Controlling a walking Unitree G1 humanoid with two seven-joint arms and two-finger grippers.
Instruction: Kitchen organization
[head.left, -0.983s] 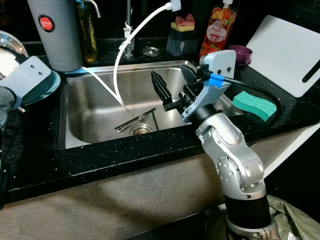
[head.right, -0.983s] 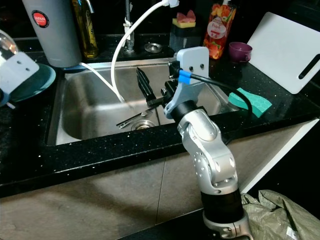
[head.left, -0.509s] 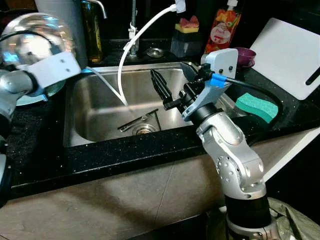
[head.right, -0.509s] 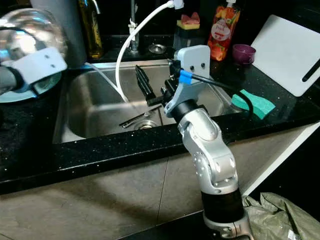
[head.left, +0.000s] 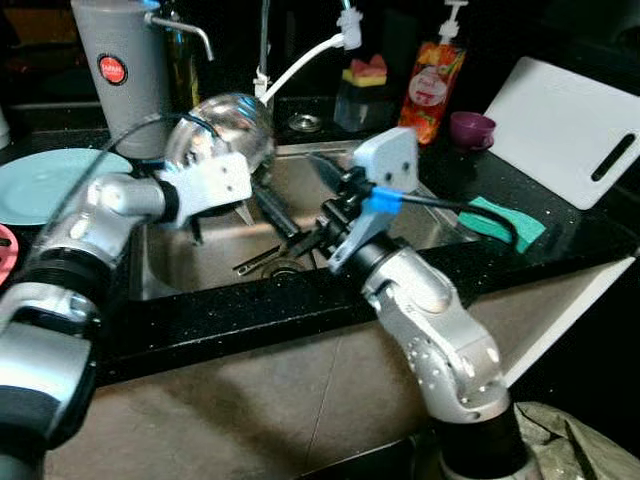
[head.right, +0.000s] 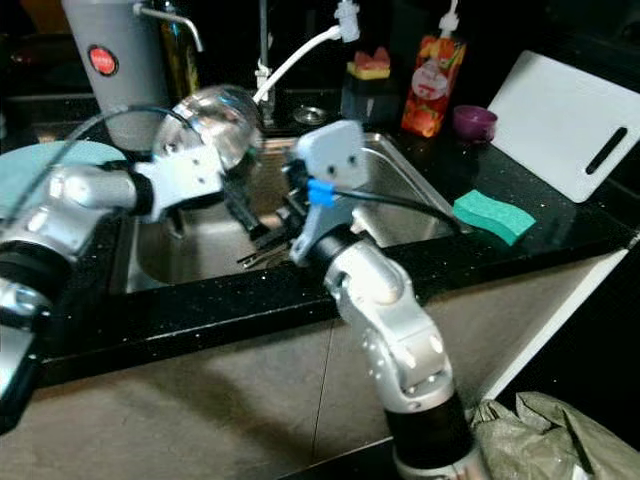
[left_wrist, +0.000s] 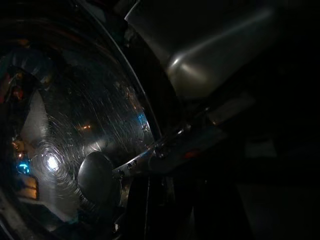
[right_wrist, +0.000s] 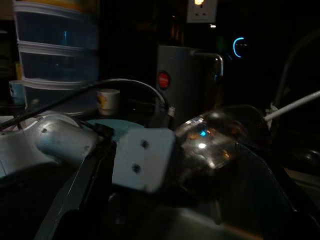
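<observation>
Mid-task. Left gripper (head.left: 225, 205) clamps shiny round steel bowl (head.left: 218, 130), upper-centre frame, above steel sink (head.left: 420, 215). Right gripper (head.left: 315, 232) alongside; finger state unclear. Utensil (head.left: 262, 260) remains in sink; bowl unplaced.

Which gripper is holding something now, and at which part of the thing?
The left gripper holds a shiny metal bowl by its rim, over the sink. The right gripper holds nothing that I can see.
</observation>
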